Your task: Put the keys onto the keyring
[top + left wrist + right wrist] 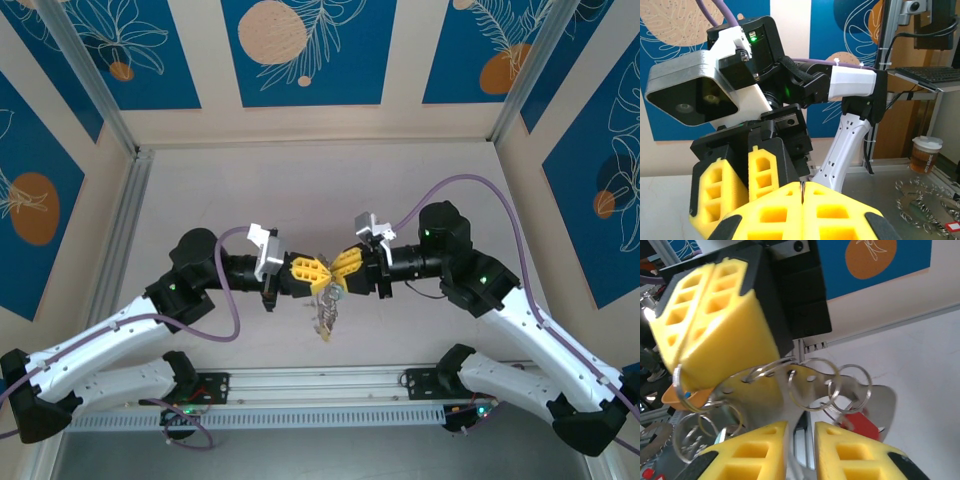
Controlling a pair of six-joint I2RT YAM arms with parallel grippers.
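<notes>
From here the keyring (879, 401) reads as flat satin grey metal, hung with thin polished wire rings (839, 382). One key head (860, 425) is glossy red plastic. The pads (752, 452) of my right jaws are matt yellow plastic.

walls are beige with big blue panels (303, 50), orange circles and white leaf doodles on them, pale grey table (300, 180), aluminium posts (90, 75) at the far corners, and off right a paper coffee cup (926, 155) below a desk with a keyboard (935, 74)

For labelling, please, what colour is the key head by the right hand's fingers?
Red key head, best in the right wrist view.
</notes>
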